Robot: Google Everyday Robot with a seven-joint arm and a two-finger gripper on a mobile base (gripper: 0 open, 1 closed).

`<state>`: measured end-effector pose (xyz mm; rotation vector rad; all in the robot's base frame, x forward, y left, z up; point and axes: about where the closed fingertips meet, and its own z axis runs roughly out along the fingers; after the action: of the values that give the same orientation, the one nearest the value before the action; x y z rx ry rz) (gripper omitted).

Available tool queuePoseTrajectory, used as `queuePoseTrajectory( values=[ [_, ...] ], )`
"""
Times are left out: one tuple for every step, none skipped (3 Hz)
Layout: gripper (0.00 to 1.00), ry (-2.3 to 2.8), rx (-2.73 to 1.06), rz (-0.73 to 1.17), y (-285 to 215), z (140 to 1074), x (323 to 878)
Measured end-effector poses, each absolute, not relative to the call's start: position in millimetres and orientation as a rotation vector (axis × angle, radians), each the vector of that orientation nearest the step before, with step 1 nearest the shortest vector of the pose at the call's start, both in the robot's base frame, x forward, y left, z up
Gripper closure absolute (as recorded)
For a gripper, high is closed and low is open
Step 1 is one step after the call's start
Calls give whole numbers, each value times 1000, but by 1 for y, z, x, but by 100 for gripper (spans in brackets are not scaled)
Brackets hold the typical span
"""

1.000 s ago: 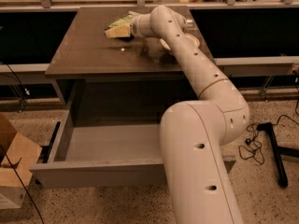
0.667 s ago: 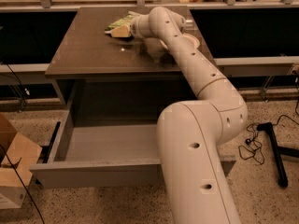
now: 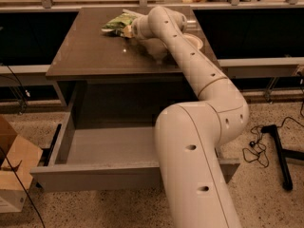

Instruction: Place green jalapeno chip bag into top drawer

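The green jalapeno chip bag (image 3: 115, 23) lies at the back of the grey-brown table (image 3: 90, 56), left of centre. My gripper (image 3: 129, 29) is at the bag's right end and touches it; the wrist hides how it meets the bag. My white arm stretches from the lower right across the table to the bag. The top drawer (image 3: 104, 175) is pulled out wide below the table, and the part of its inside that shows is bare.
A round white bowl (image 3: 195, 41) sits on the table's back right, partly behind my arm. A cardboard box (image 3: 12, 172) stands on the floor left of the drawer. A black stand with cables (image 3: 278, 151) is on the floor at the right.
The gripper and the chip bag have shifted slightly to the left and toward the back of the table. The drawer has not moved.
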<state>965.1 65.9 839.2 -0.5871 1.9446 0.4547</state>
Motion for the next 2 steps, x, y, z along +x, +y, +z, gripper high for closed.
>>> queuePoseTrajectory(
  values=[
    [100, 1912, -610, 434, 68, 856, 963],
    [100, 1839, -643, 491, 65, 888, 948]
  ],
)
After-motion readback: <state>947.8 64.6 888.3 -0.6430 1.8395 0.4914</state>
